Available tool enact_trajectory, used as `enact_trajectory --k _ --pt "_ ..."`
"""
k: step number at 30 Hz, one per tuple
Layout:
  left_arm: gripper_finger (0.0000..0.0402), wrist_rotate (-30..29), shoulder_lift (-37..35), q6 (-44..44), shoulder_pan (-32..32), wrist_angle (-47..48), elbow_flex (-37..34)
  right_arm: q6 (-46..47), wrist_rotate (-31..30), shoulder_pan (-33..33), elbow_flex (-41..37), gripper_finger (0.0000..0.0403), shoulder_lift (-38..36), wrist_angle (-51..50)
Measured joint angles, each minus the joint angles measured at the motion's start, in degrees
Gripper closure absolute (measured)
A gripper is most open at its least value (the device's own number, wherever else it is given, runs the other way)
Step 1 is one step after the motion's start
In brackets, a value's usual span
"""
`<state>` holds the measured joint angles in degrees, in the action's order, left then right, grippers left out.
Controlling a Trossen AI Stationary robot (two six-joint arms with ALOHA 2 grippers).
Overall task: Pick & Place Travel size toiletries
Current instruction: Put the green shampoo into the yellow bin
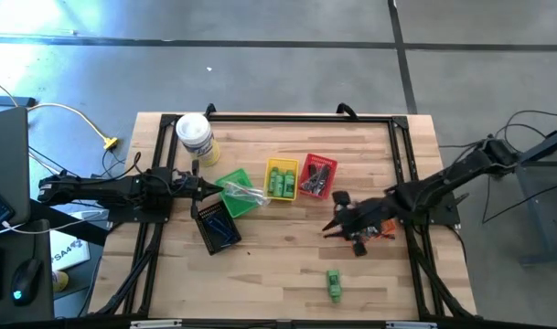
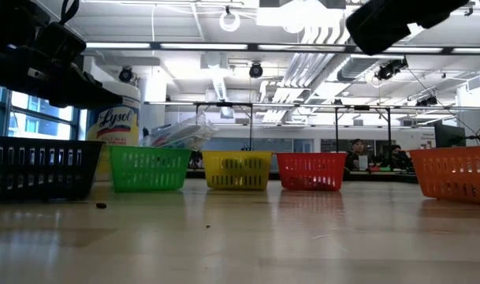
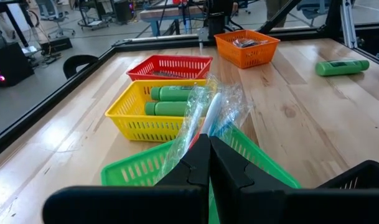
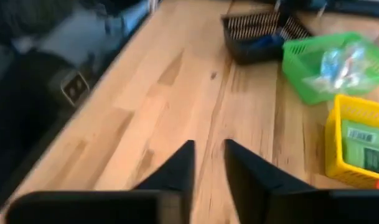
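One bright green mini bottle [image 1: 334, 283] [image 3: 341, 66] lies on its side on the bare wood near the table's front edge. Two more green bottles [image 3: 170, 93] lie in the yellow basket [image 1: 281, 178]. Clear plastic-wrapped sticks [image 3: 208, 106] [image 4: 341, 62] stick up out of the green basket [image 1: 237, 194]. My right gripper [image 1: 333, 224] [image 4: 209, 155] hangs open by a narrow gap above the bare table, right of centre, with nothing between its fingers. My left gripper [image 1: 203, 187] [image 3: 209, 142] is shut at the green basket's left side, holding nothing.
A red basket [image 1: 317, 175] stands right of the yellow one, a black basket [image 1: 216, 224] [image 4: 264, 31] with dark blue items in front of the green one, and an orange basket [image 3: 246, 46] under my right arm. A white canister [image 1: 195, 134] stands at the far left. A black frame [image 1: 287, 117] rims the table.
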<state>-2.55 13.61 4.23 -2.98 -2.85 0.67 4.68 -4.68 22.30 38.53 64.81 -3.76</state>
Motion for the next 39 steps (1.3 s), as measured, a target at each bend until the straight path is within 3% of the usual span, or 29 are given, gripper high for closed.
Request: enact_trajectory --k 9,13,23,31,39 --pt "0.0401 0.0 0.04 -0.02 0.0 0.52 0.0 -8.39 0.2 6.86 17.78 0.0176 16.25 -18.58" --pt "0.0401 0.0 0.04 -0.02 0.0 0.91 -0.01 -8.43 0.19 10.2 22.6 0.0135 21.17 -21.22" --pt "0.0401 -0.02 0.04 -0.04 0.0 0.87 -0.02 -8.76 -0.88 15.32 25.07 0.0112 25.06 -28.07" --pt "0.0401 -0.02 0.04 -0.04 0.0 1.37 -0.02 -11.17 0.23 15.9 25.09 0.011 25.82 -26.85" --pt "0.0401 -0.02 0.04 -0.04 0.0 1.75 -0.02 -15.69 3.54 16.0 25.13 0.011 33.48 -27.94"
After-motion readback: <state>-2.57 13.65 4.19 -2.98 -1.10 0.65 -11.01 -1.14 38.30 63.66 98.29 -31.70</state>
